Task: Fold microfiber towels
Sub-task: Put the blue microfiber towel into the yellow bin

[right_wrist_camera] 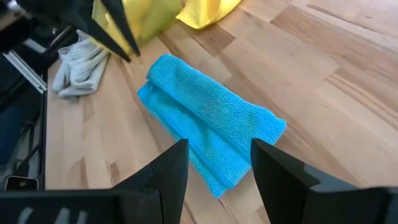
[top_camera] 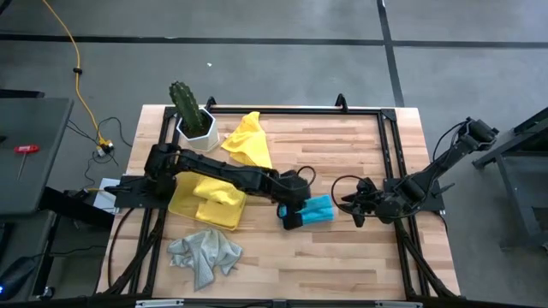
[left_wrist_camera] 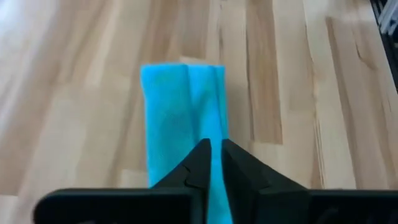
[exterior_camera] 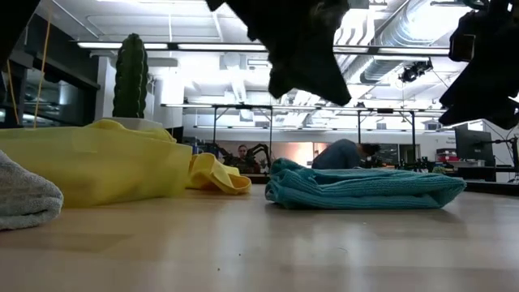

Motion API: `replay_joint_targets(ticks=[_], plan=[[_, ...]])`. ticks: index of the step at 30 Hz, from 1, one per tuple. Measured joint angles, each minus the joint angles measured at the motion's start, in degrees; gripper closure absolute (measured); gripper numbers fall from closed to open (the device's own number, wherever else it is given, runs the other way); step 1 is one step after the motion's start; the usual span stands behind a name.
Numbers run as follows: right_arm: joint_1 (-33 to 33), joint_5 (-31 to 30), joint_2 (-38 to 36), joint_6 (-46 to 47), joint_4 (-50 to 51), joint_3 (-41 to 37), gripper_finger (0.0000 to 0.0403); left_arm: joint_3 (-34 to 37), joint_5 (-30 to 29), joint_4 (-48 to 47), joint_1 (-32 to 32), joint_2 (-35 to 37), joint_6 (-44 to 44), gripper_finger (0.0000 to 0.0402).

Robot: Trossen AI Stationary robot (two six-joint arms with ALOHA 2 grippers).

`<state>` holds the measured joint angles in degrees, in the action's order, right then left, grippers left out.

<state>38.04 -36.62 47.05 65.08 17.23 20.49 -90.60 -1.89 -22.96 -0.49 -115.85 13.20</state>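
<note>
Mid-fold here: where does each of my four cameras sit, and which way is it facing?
High: overhead, straight down; both arms, blue towel between the left gripper and right gripper.
Low: table height, level across; towel, cactus, arms above.
Left wrist: over the towel, own fingers barely parted.
Right wrist: faces the towel, own fingers open.
All four share the towel.

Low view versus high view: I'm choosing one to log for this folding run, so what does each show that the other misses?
Only the low view shows the room behind the table, with a person bent over there. Only the high view shows both arms whole, the left gripper at the blue towel's end, the right gripper open beside it, and the table's edge. Both show the folded blue towel, the yellow towels, the grey towel and the cactus.
</note>
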Motion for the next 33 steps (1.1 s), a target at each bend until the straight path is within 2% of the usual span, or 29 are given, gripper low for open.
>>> replay_joint_targets(ticks=[5,12,15,24,30,33], plan=[[-0.1,-0.9,-0.4,0.9,-0.6,0.0,0.0237,-3.7,1.4,-2.2,3.7,0.0,-1.5,0.0315],[-0.2,-0.9,-1.4,1.1,-0.6,0.0,0.0237,-3.7,13.6,-3.2,11.9,-1.1,4.5,0.0217],[-0.2,-1.4,-1.4,2.3,-0.3,0.0,0.0237,-3.6,16.1,-2.8,12.7,-2.4,5.2,0.0191],[-0.2,-2.6,-1.4,5.3,-0.3,0.0,0.0237,-3.7,16.7,-0.6,9.6,-8.3,5.7,0.0183],[-0.2,-3.1,-1.4,6.4,-0.3,0.0,0.0237,-3.6,12.0,-1.7,8.5,-11.8,7.2,0.0183],[-0.2,-3.4,-1.4,7.0,-0.3,0.0,0.0237,-3.6,14.3,-1.5,8.7,-12.1,8.0,0.0183]])
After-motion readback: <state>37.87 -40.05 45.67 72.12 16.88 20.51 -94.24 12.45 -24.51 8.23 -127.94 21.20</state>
